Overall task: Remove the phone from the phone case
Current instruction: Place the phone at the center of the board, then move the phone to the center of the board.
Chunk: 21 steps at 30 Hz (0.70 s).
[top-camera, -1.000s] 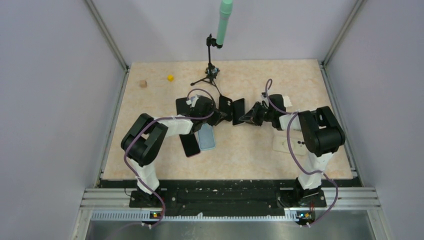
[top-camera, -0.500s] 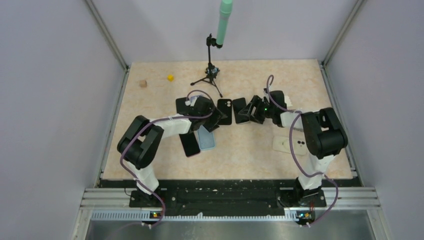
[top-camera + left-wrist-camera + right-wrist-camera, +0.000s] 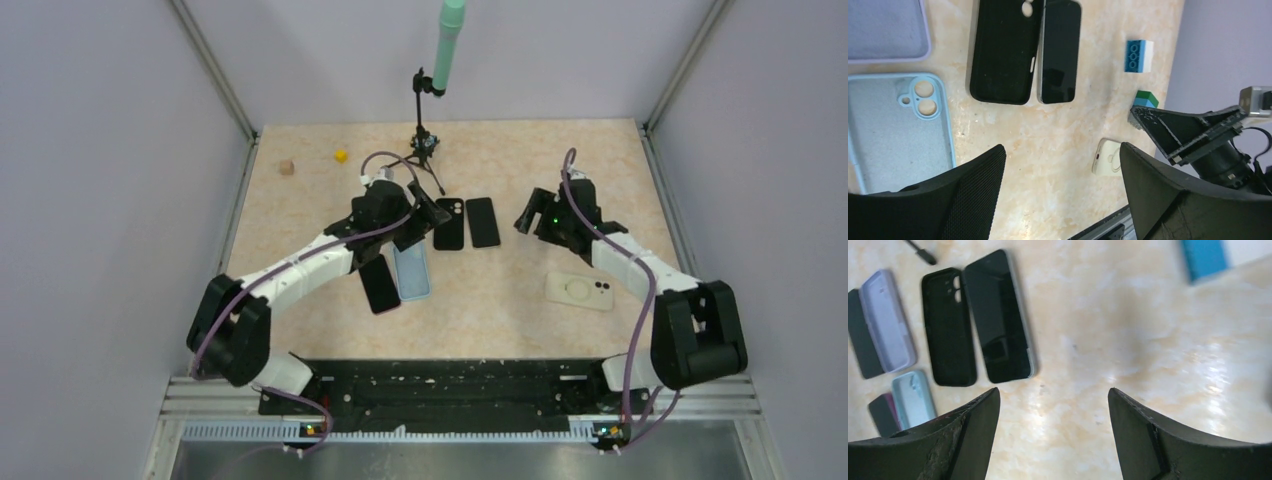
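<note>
Black phone case [image 3: 449, 223] and phone [image 3: 483, 221] lie side by side on the tabletop [image 3: 500, 300], so I hold left fingers [image 3: 965, 192] and right fingers [image 3: 960, 440] spread, empty.

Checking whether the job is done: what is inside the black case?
Nothing: the black case lies open side up, bare lining and camera cutout showing. The phone lies right beside it, screen up. What is under either is covered.
</note>
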Each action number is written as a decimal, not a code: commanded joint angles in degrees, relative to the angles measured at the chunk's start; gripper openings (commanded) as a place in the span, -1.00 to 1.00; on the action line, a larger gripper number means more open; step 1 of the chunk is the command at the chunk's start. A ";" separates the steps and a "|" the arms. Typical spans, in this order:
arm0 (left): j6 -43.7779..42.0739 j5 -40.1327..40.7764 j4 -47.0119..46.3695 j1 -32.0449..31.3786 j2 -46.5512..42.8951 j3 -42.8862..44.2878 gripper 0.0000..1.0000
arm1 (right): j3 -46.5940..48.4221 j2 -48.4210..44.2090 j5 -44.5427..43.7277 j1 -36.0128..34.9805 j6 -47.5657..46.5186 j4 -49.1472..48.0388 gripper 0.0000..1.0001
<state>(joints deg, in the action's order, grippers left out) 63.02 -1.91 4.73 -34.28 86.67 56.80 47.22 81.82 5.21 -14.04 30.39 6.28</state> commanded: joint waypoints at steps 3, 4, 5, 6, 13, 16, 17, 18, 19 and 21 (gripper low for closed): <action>-13.06 7.04 5.67 0.39 -15.03 -3.30 0.70 | -3.27 -7.66 -15.90 4.23 -3.19 12.68 0.55; -14.49 7.73 7.04 0.46 -17.02 -3.63 0.70 | -4.07 -8.68 -15.92 5.07 -2.82 12.87 0.55; -15.64 8.51 8.48 0.49 -18.92 -3.85 0.70 | -4.86 -9.46 -15.79 6.08 -2.70 13.06 0.56; -16.41 9.15 9.74 0.62 -20.84 -4.17 0.70 | -5.55 -10.20 -15.79 7.27 -2.56 13.17 0.57; -22.42 8.50 12.19 2.75 -29.09 -6.17 0.71 | -9.64 -11.85 -11.09 13.53 -1.20 10.21 0.66; -25.11 9.74 12.66 3.44 -30.78 -6.46 0.71 | -9.20 -10.47 -9.66 13.54 -1.10 9.69 0.64; -25.73 10.08 12.67 3.70 -31.26 -6.74 0.72 | -9.17 -10.01 -9.27 13.54 -0.90 9.45 0.61; -26.35 10.26 12.71 3.97 -31.56 -6.86 0.72 | -9.24 -9.61 -8.88 13.56 -0.80 9.17 0.56; -26.68 10.38 12.68 4.23 -31.79 -6.92 0.72 | -9.32 -9.16 -7.82 13.57 -1.01 8.88 0.44; -27.25 10.36 12.59 4.76 -32.00 -7.13 0.73 | -9.43 -7.73 -5.61 13.56 -1.53 7.97 0.17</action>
<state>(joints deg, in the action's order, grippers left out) 39.68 7.09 17.43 -30.48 56.07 50.22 37.47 72.12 -4.40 -0.78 29.19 16.80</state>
